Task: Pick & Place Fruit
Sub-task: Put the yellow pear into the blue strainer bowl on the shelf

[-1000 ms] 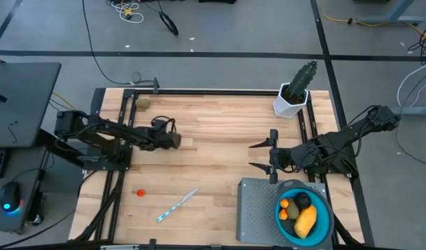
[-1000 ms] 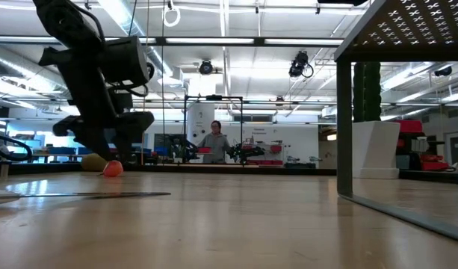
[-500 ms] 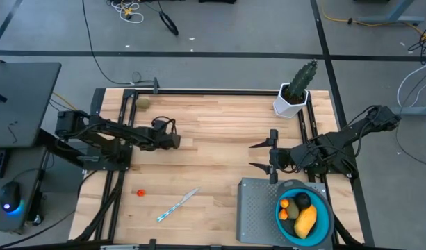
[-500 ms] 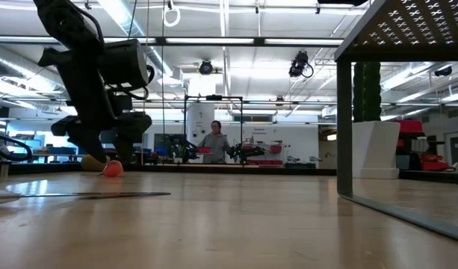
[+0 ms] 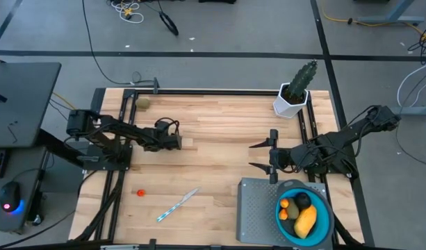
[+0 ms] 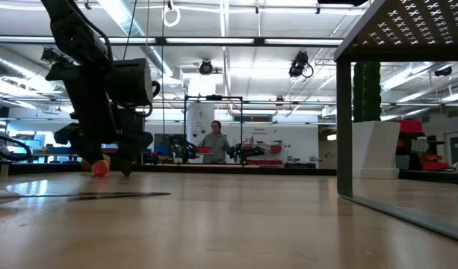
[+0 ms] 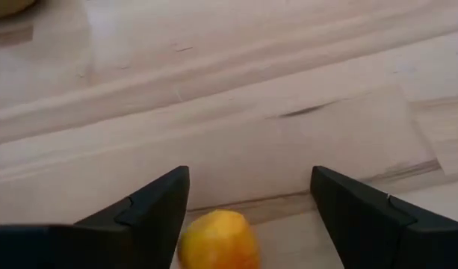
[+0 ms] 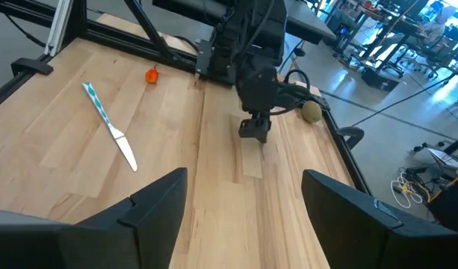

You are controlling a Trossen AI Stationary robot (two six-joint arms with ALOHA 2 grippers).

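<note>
The left gripper (image 7: 247, 217) hangs spread wide, empty, over a small round yellow-orange fruit (image 7: 217, 240) lying between its fingers on the wooden table (image 5: 219, 125).

L hand (image 8: 254, 131) low over table (image 8: 214, 187), near knife (image 8: 109, 124).

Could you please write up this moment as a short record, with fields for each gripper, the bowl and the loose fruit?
left gripper: open, low over the table, fingers either side of a small orange fruit, not shut on it
right gripper: open, waiting beside the grey tray
blue bowl: on the grey tray; holds a yellow oblong, a black ball and smaller pieces
loose fruit: orange-red piece beside the white-and-blue-handled knife; olive piece at the far left corner
</note>
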